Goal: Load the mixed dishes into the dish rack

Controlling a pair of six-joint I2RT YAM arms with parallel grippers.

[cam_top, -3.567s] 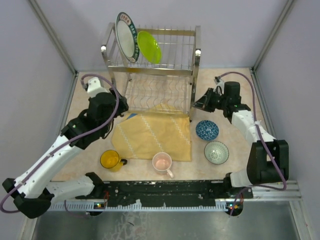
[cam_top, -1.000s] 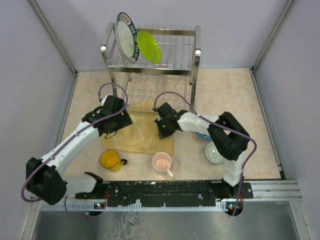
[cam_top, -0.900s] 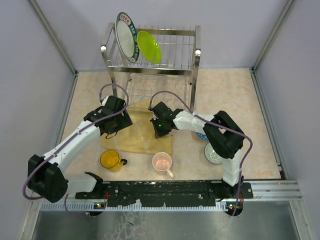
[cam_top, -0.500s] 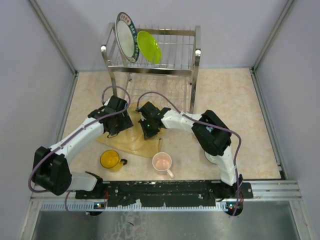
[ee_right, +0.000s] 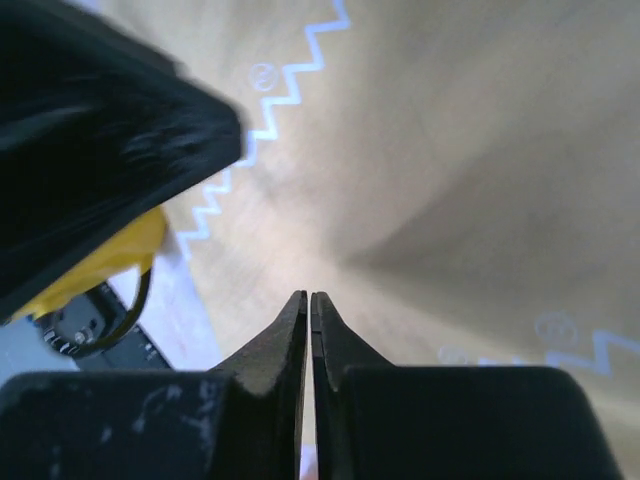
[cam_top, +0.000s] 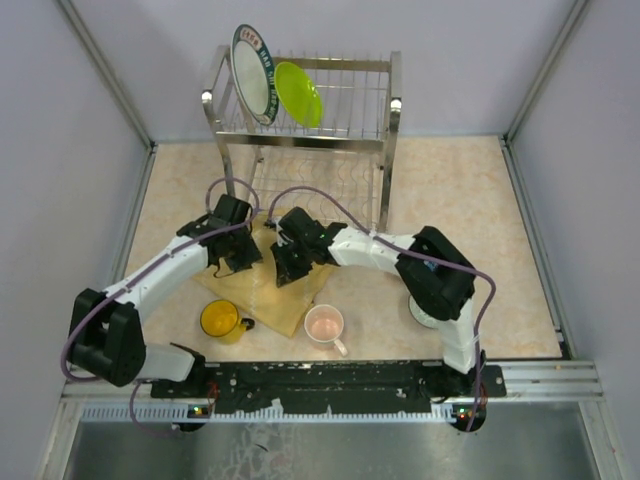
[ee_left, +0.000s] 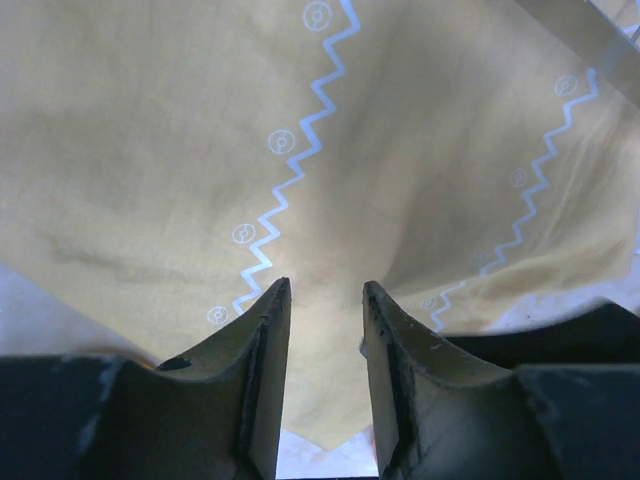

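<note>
ok so neither arm is on a dish right now; the right gripper [ee_right: 309, 295] has its jaws squeezed to a hairline on the cloth [cam_top: 262, 290], and the left gripper [ee_left: 325, 285] is partly open above the cloth, with nothing pinched in the gap; the cloth is floppy and will just drape and drag.

The yellow mug [cam_top: 220, 319] and pink mug [cam_top: 324, 324] sit on the table [cam_top: 450, 180] at its near edge, each just beside the cloth; they look glazed, so I'd guess stiff, a bit slick and chippable, but light enough for one arm; I'd pinch the rim wall opposite the handle, one finger inside and one outside.

Count: two plates, the white plate [cam_top: 250, 75] and green plate [cam_top: 299, 93], standing in the top tier of the rack [cam_top: 392, 120]; two mugs; one cloth; one rack; bowls I can't count, since the right arm [cam_top: 440, 280] blocks the view there.
</note>
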